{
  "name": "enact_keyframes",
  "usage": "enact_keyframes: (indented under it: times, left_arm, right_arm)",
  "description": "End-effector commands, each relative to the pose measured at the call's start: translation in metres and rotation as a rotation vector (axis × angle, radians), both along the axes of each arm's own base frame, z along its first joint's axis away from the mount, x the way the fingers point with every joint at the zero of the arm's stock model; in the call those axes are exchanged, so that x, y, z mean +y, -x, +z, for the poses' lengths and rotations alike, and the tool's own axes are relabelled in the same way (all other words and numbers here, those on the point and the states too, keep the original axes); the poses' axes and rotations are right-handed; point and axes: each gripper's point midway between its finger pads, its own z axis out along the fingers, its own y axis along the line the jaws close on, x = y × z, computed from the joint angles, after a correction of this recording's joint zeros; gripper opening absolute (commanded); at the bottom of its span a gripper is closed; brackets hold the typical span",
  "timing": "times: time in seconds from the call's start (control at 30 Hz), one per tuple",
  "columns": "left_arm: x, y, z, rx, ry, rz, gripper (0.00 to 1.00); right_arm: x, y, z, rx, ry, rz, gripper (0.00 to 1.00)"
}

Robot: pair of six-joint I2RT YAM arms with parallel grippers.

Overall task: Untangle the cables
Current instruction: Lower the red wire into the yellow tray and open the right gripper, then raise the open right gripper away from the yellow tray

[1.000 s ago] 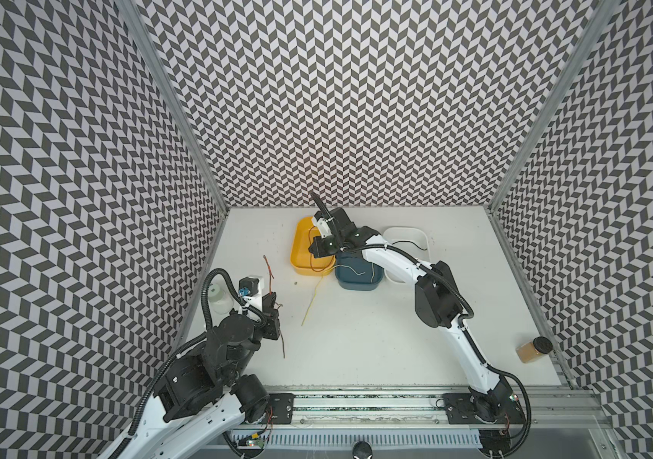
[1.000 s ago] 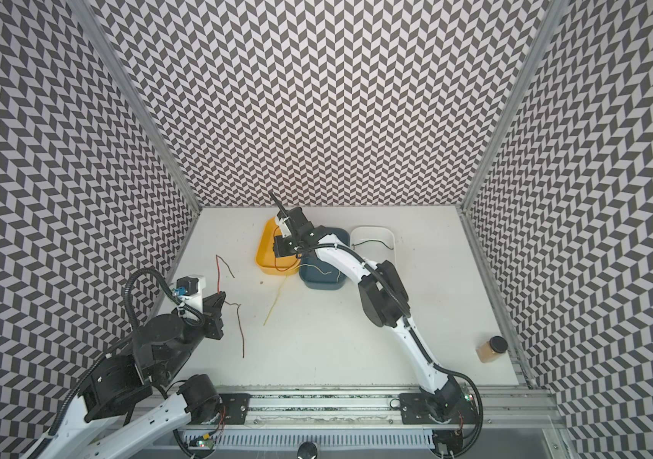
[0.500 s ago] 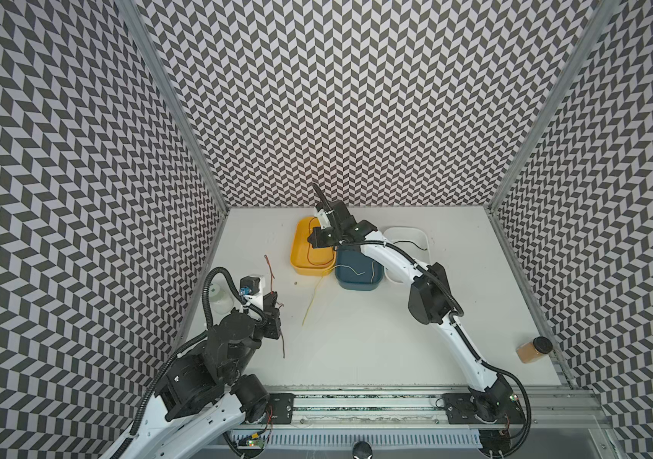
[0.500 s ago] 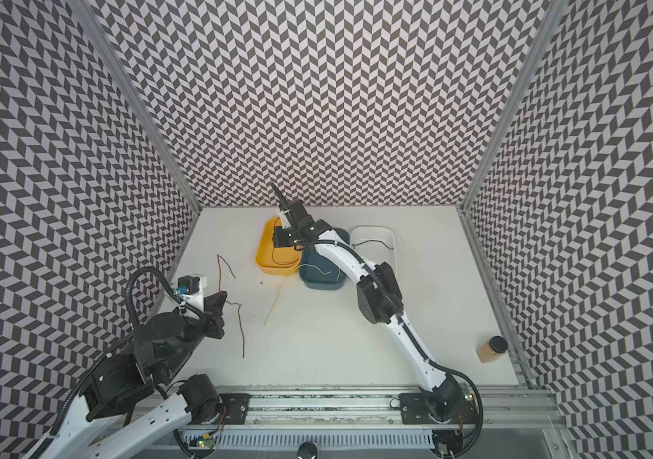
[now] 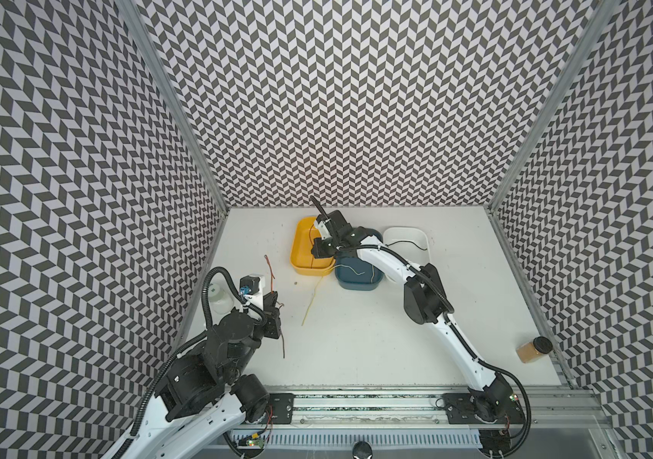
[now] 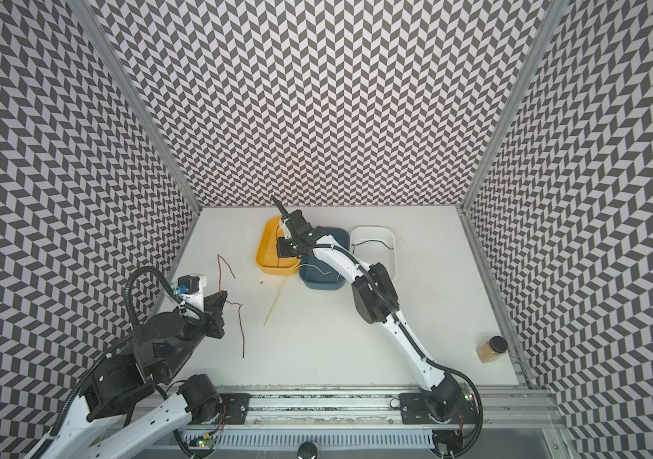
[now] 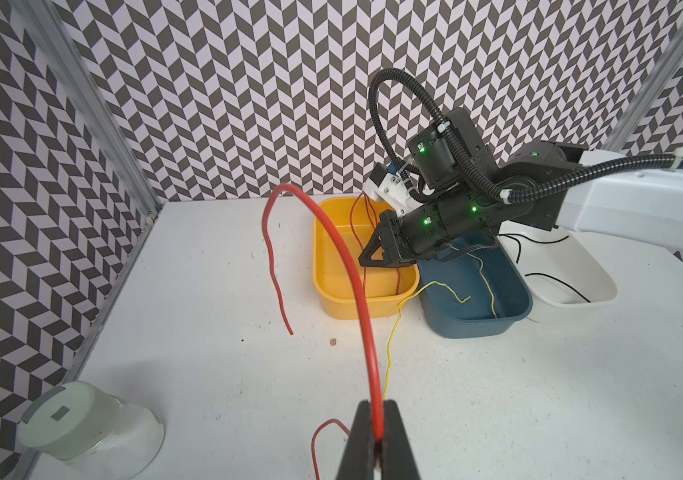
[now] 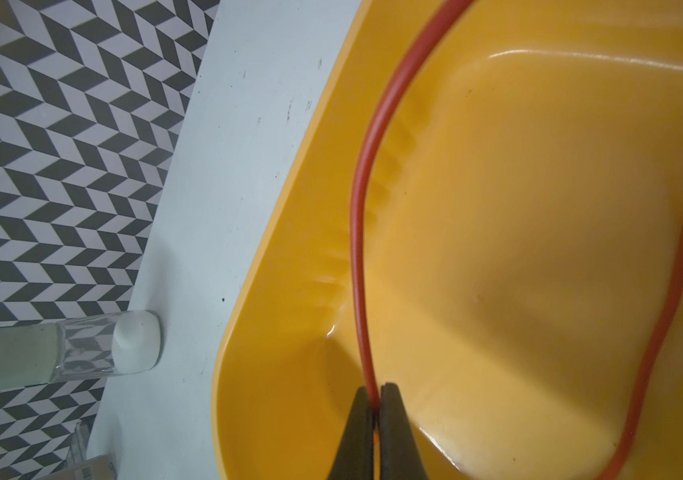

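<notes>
left pincer [image 7: 378, 415], at 9 o'clock over the table [image 5: 356, 349], clamps a red cable [image 7: 362, 318]. right pincer [image 8: 375, 395], at 12 o'clock, pinches a perhaps orange cable [image 8: 357, 208] inside the yellow tray [image 8: 273, 332]. likely depositing; next, part the jaws and lift clear.
</notes>
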Motion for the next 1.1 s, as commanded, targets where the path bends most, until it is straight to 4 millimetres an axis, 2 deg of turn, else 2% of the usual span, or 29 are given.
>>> enact_keyframes:
  times: [0.0,0.17,0.3,0.5,0.6,0.7,0.8,0.87,0.93,1.0,1.07]
  left_arm:
    - [-0.001,-0.003,-0.001,0.001,0.012,0.008,0.00]
    - [0.000,-0.003,-0.001,0.000,0.013,0.011,0.00]
    - [0.000,-0.003,-0.001,0.000,0.013,0.011,0.00]
    - [-0.001,-0.003,-0.001,0.002,0.012,0.010,0.00]
    - [-0.001,-0.004,-0.002,0.004,0.009,0.010,0.00]
    - [-0.001,-0.003,-0.002,0.005,0.010,0.007,0.00]
    - [-0.002,-0.002,-0.002,0.001,0.016,0.003,0.00]
    - [-0.002,-0.002,-0.001,0.001,0.015,-0.001,0.00]
    - [-0.004,-0.002,-0.002,0.004,0.017,-0.007,0.00]
    - [-0.005,-0.002,-0.003,0.008,0.016,-0.013,0.00]
    - [-0.006,-0.002,-0.002,0.010,0.017,-0.019,0.00]
  right_arm:
    - [0.000,0.007,0.033,-0.064,0.021,0.013,0.13]
    - [-0.001,0.016,0.040,-0.053,0.029,0.038,0.30]
    - [-0.004,0.020,0.052,-0.066,0.034,0.042,0.33]
    - [-0.011,0.024,0.098,-0.134,0.009,0.042,0.35]
    - [-0.017,0.032,0.133,-0.171,-0.011,0.049,0.38]
    - [-0.028,0.049,0.176,-0.216,-0.032,0.073,0.42]
    - [-0.048,0.072,0.213,-0.263,-0.046,0.071,0.46]
    - [-0.064,0.092,0.227,-0.283,-0.075,0.066,0.50]
    - [-0.077,0.111,0.235,-0.291,-0.114,0.058,0.55]
    - [-0.088,0.128,0.234,-0.285,-0.139,0.049,0.57]
    - [-0.094,0.147,0.215,-0.244,-0.148,0.042,0.58]
